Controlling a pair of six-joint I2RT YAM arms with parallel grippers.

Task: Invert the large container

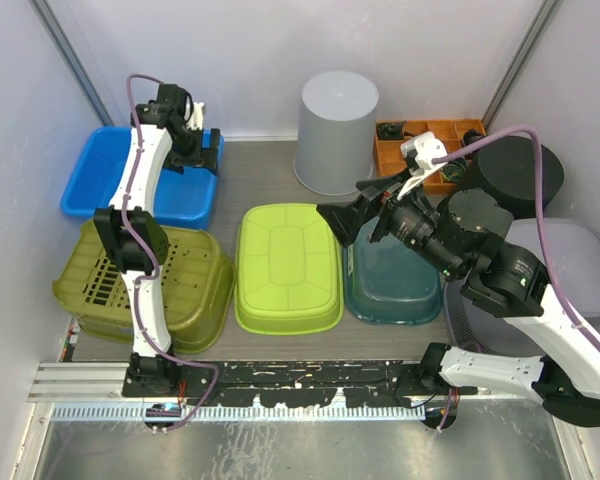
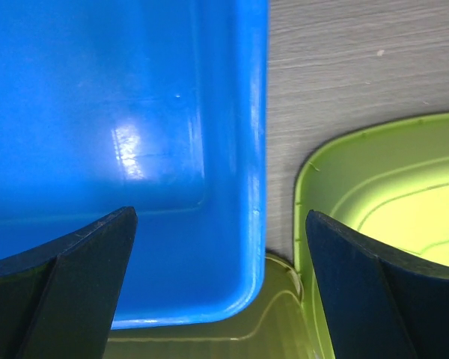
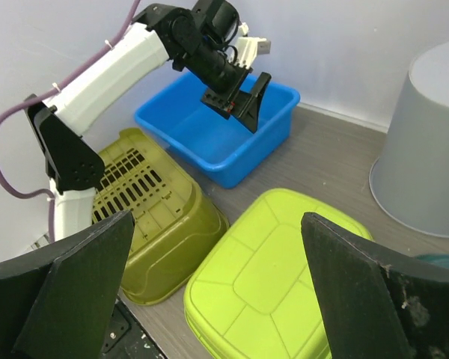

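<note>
Since the blue bin (image 1: 95, 175) at the far left of the surface (image 1: 270, 170) looks to be the only tub sitting mouth-up, I judge it the container to flip. The left claw (image 1: 201, 158) hangs spread wide over its near right corner, holding nothing, with the arm stretched far forward and the wrist pointing down. To do this well, it should drop one finger inside the wall, pinch the rim firmly, then lift and roll the bin over, keeping off the overturned olive basket (image 1: 180, 290) and lime tub (image 1: 285, 265) just beside it. Further right, the right claw (image 1: 365, 208) hovers wide and empty above the lime tub's edge and the teal tub (image 1: 395, 285), its arm folded at the elbow.
</note>
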